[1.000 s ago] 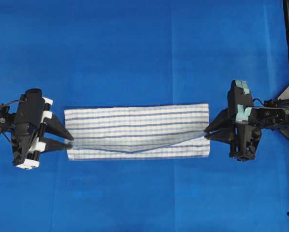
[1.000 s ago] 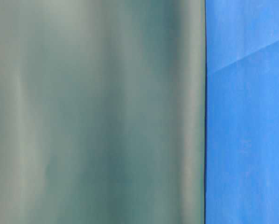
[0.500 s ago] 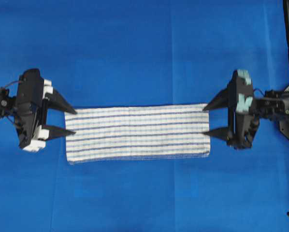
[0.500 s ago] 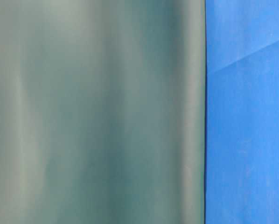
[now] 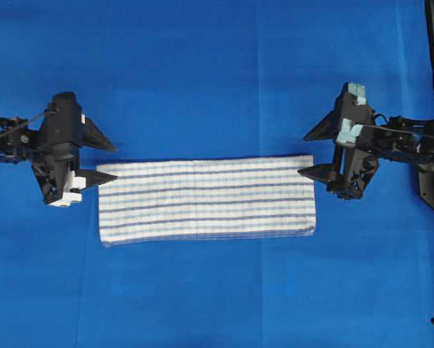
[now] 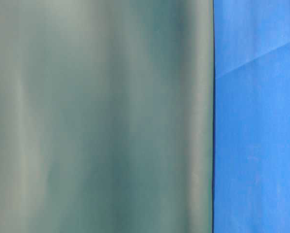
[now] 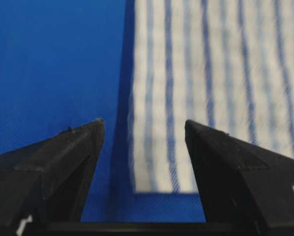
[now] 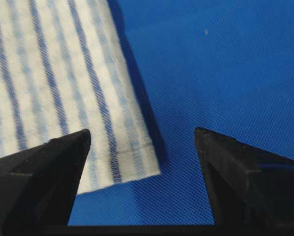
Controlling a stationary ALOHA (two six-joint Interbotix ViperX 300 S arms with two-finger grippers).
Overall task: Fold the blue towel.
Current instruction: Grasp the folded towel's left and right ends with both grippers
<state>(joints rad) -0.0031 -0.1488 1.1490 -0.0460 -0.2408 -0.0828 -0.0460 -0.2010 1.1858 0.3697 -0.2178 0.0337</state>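
Overhead exterior view: the blue-striped white towel lies folded into a long flat strip at the middle of the counter.

The left end effector sits just off the strip's far-left corner, jaws spread and released, nothing between them; its nearer finger reaches the towel's edge. The right end effector stands at the far-right corner, likewise spread wide and holding nothing. Both wrist views show the striped corners lying flat under the parted fingers. The table-level view is blocked by a blurred grey-green surface.
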